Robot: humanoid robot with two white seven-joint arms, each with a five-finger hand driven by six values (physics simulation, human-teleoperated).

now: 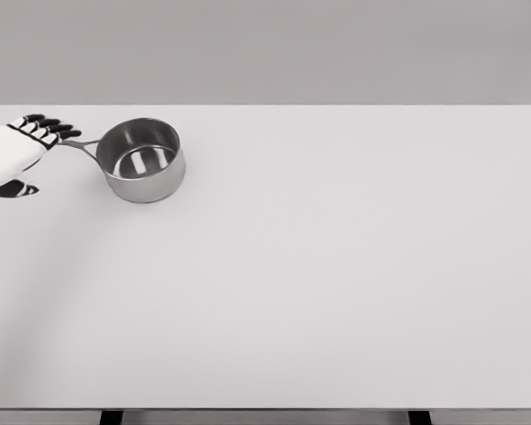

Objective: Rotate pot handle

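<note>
Left robot hand (18, 152), fingers spread, at the thin handle (81, 144) of a shiny steel pot (142, 160), upright, empty.

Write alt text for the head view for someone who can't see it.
A white robot left hand reaches from the left edge to the handle of a steel pot, fingers extended over its tip. The empty pot sits upright at the far left of a white table.

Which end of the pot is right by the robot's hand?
The handle end. The thin handle sticks out left from the pot, reaching the left hand and its dark fingertips. The round bowl side points away, toward the table's middle.
</note>
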